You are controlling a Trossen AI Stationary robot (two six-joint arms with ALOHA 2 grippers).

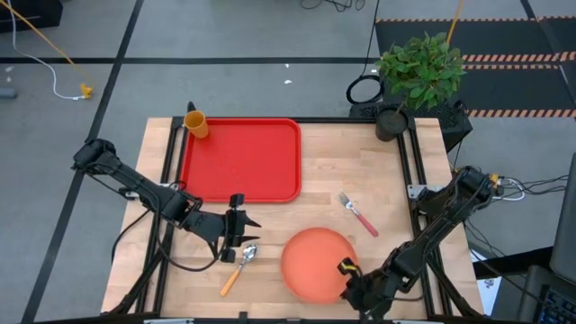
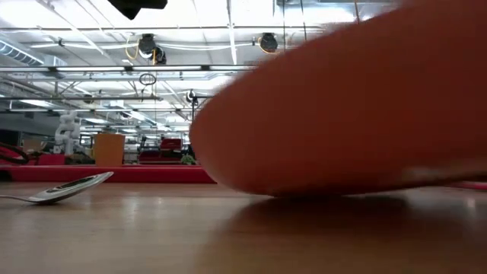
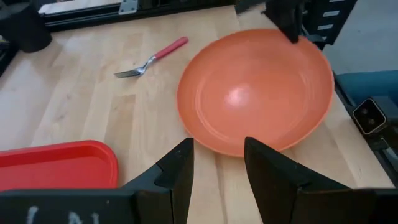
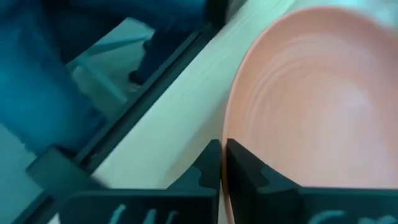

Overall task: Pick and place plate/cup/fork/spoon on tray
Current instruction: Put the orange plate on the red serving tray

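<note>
The orange-salmon plate [image 1: 315,261] is near the table's near edge, right of centre. My right gripper [image 1: 346,273] is shut on its near right rim. My left gripper [image 1: 243,231] is open and empty just left of the plate, above the spoon [image 1: 238,267], which lies flat on the table. The fork [image 1: 358,214] lies flat on the wood beyond the plate. The red tray [image 1: 238,160] lies at the far left. The yellow-orange cup [image 1: 196,123] stands at its far left corner; on or beside the tray, I cannot tell. My right gripper pinches the plate's rim [image 4: 229,127] between its two fingers, one finger on the inner face and one on the outer. The fingers come from the table's near right side at a low slant. The plate is tilted, its held side raised and its opposite edge [image 2: 247,190] on the table.
A potted plant [image 1: 418,67] stands at the table's far right corner. Black frame rails run along the table's left and right sides. Bare wood lies between the tray and the plate and right of the fork.
</note>
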